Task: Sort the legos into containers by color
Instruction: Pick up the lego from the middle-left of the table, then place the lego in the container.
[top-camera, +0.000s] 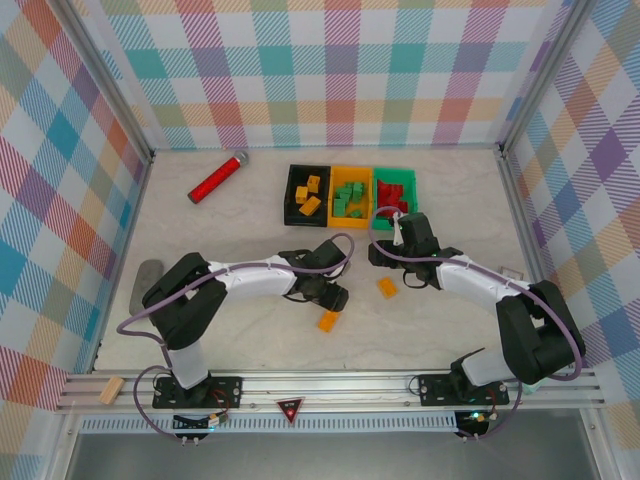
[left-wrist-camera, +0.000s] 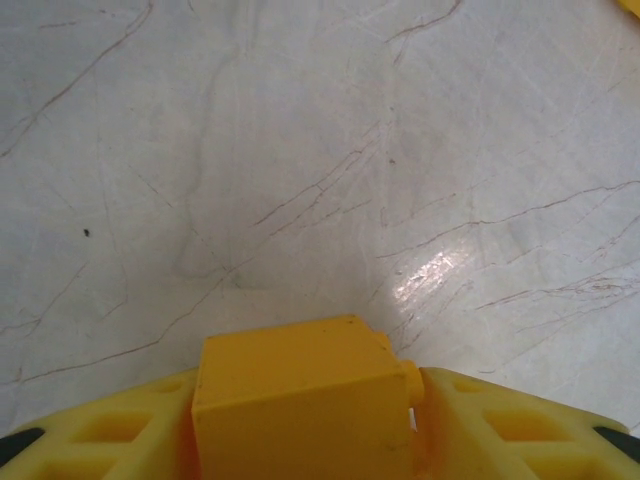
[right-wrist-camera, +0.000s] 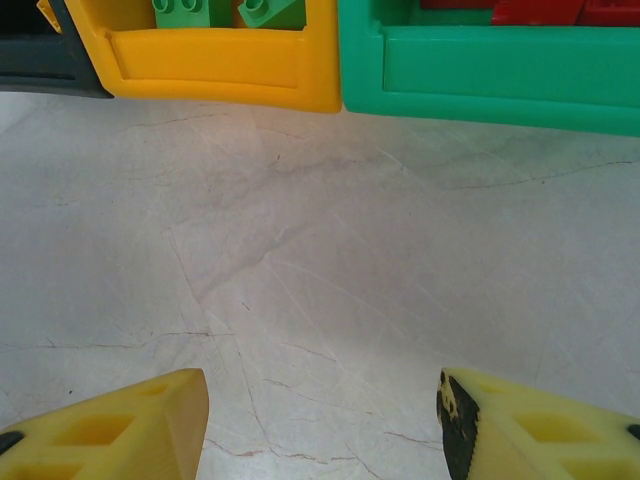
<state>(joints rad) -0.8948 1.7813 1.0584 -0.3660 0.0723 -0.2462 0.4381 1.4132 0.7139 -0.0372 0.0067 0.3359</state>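
My left gripper (top-camera: 333, 298) is closing on a yellow-orange lego (left-wrist-camera: 300, 400), which sits between its yellow fingers (left-wrist-camera: 520, 425) low over the table. In the top view that lego (top-camera: 328, 321) shows at the gripper's tip. Another yellow-orange lego (top-camera: 387, 287) lies on the table between the arms. My right gripper (right-wrist-camera: 320, 420) stands open over bare table, just in front of the containers. The black bin (top-camera: 291, 195) holds yellow legos, the orange-yellow bin (right-wrist-camera: 210, 65) holds green legos (right-wrist-camera: 185, 10), and the green bin (right-wrist-camera: 500, 70) holds red ones (top-camera: 393, 191).
A long red cylinder with a silver end (top-camera: 217, 178) lies at the back left. A grey flat object (top-camera: 146, 283) rests by the left wall, a wooden block (top-camera: 110, 389) on the front rail. Plaid walls close in three sides.
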